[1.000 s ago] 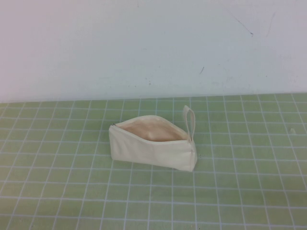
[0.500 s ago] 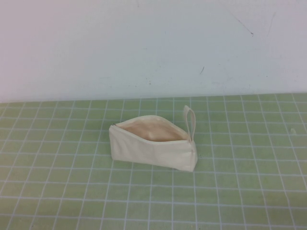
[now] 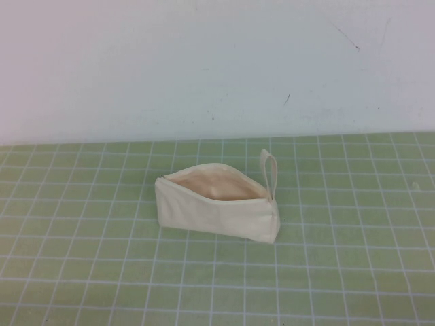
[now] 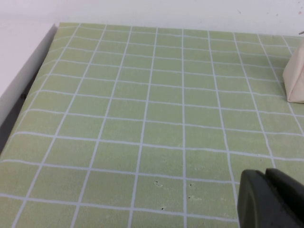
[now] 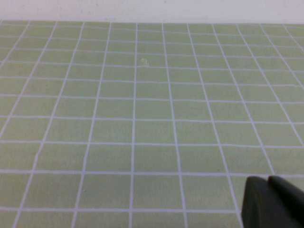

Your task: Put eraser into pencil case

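The cream-white pencil case (image 3: 216, 206) lies in the middle of the green grid mat, zip open, peach lining showing, its loop strap (image 3: 270, 172) at the right end. One corner of it also shows in the left wrist view (image 4: 295, 78). The eraser is not in view; I cannot tell whether it lies inside the pouch. Neither arm shows in the high view. My left gripper (image 4: 267, 176) is shut and empty, low over bare mat, well away from the pouch. My right gripper (image 5: 269, 183) is shut and empty over bare mat.
The green grid mat (image 3: 102, 272) covers the table up to a white wall (image 3: 204, 68) at the back. In the left wrist view the mat's edge and a white border (image 4: 19, 71) show at one side.
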{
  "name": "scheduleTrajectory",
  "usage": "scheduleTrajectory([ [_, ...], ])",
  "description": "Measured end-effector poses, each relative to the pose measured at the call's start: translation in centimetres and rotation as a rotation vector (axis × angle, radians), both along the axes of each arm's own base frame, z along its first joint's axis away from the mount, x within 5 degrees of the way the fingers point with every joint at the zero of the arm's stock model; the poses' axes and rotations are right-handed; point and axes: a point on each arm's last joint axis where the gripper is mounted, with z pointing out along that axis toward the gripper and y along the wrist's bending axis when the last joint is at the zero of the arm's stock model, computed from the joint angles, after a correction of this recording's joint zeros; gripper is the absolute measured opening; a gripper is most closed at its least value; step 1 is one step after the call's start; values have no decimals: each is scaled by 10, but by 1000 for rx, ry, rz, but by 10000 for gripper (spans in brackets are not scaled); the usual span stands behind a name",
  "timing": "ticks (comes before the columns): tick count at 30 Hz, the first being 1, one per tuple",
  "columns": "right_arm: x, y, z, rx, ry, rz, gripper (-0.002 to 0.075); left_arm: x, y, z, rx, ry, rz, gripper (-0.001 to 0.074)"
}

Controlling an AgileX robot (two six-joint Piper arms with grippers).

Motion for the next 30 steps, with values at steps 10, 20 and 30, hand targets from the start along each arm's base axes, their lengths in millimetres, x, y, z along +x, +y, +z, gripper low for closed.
scheduleTrajectory([
  [10,0,-1,0,6,3,-4,0,0,0,0,0,0,0,-1],
  [20,0,0,0,15,1,20,0,0,0,0,0,0,0,-1],
  [30,0,0,-1,10,11,18,0,0,0,0,0,0,0,-1],
])
